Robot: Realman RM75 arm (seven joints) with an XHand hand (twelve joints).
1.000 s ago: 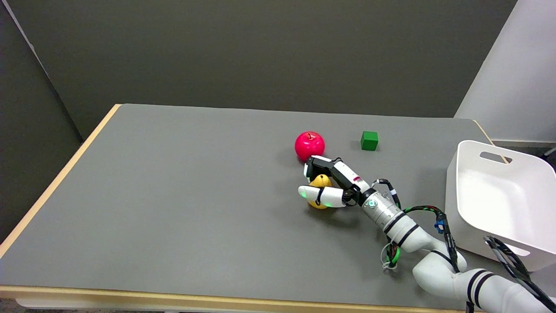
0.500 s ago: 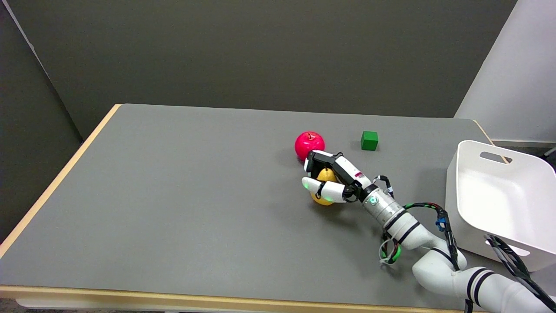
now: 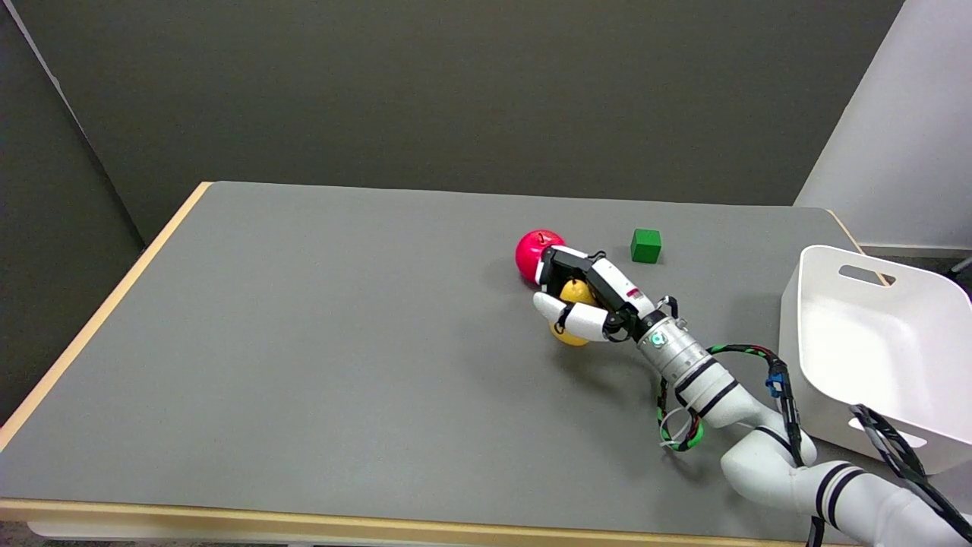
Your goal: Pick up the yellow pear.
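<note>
The yellow pear (image 3: 575, 292) was gripped inside the right hand (image 3: 581, 298), lying between its fingers, the red apple (image 3: 531, 252) just beyond

We can't read any text here. There's a tiny reddish mark on the back of the right hand (image 3: 588, 292), maybe a label, but it's way too small for us to make out.

Right hand (image 3: 581, 300) around yellow pear (image 3: 573, 292), seemingly lifted, beside red apple (image 3: 531, 253).
</note>
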